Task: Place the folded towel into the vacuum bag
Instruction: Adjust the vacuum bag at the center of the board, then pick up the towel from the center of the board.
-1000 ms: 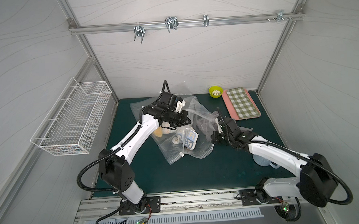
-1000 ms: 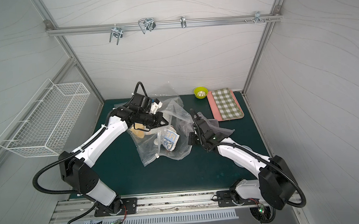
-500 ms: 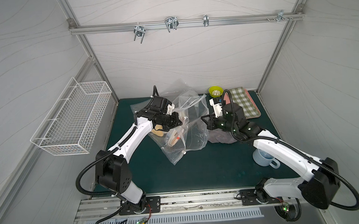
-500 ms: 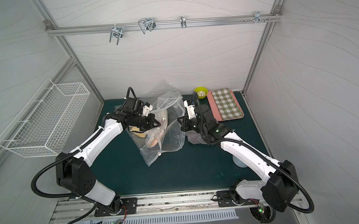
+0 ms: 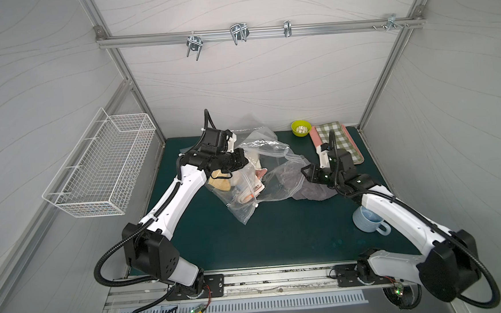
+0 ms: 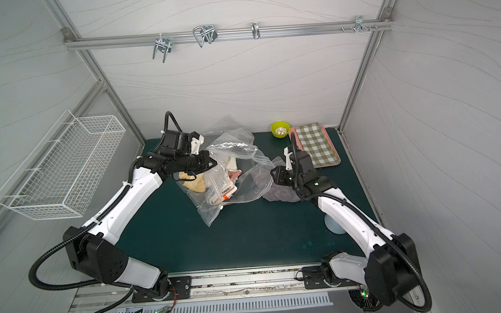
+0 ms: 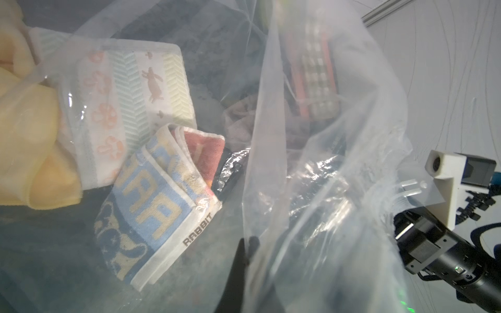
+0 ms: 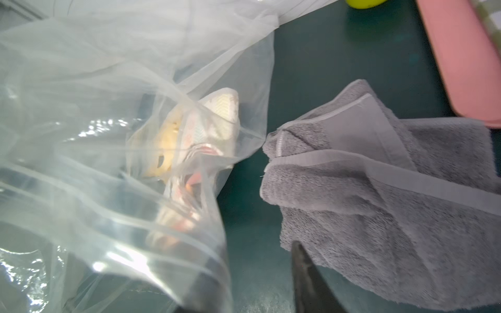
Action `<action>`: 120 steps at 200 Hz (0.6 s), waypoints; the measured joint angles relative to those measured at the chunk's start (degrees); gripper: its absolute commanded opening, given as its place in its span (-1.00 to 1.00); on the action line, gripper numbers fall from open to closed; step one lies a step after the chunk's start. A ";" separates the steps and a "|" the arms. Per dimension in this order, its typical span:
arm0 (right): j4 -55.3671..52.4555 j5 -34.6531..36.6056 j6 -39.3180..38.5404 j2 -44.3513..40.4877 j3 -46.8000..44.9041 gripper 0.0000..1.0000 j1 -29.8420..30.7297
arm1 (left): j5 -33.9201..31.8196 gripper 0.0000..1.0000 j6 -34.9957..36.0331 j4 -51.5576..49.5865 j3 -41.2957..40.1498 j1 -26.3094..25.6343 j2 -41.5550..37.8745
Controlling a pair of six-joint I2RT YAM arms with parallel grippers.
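The vacuum bag [image 5: 269, 162], clear and crinkly, lies across the mat's middle and holds several folded towels: a yellow one [image 7: 29, 141], a rabbit-patterned one [image 7: 130, 81] and a blue one [image 7: 151, 206]. My left gripper [image 5: 243, 160] is shut on the bag's film [image 7: 271, 189], holding that edge up. A grey folded towel [image 8: 393, 176] lies on the mat at the bag's right edge [image 5: 314, 193]. Part of it shows through the film, and I cannot tell if that part is inside or under. My right gripper [image 8: 257, 279] hangs open well above the towel, holding nothing.
A green bowl [image 5: 301, 128] and a checked cloth on a pink tray [image 5: 336, 143] sit at the back right. A pale blue mug [image 5: 367, 218] stands under my right forearm. A white wire basket [image 5: 101, 169] hangs on the left wall.
My right gripper has risen and opened, leaving the grey towel on the mat. The bag has shifted. The left gripper has stayed shut on it.
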 measured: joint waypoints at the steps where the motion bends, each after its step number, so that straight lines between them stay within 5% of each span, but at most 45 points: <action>1: 0.00 0.00 0.13 -0.26 -0.15 0.33 -0.11 | 0.00 -1.00 -0.11 0.07 -0.09 0.00 0.04; 33: -0.42 1.05 1.31 -11.08 -3.58 0.59 -5.53 | -0.50 -1.00 -2.36 0.85 -4.31 0.22 2.16; 54: -1.99 1.79 2.71 -12.46 -3.56 0.98 -9.92 | -0.50 -1.00 -2.82 0.68 -5.07 0.26 3.45; 120: -13.25 -1.11 3.23 9.01 -0.26 0.98 -12.11 | -0.28 -1.00 -3.34 0.90 -5.07 0.26 3.54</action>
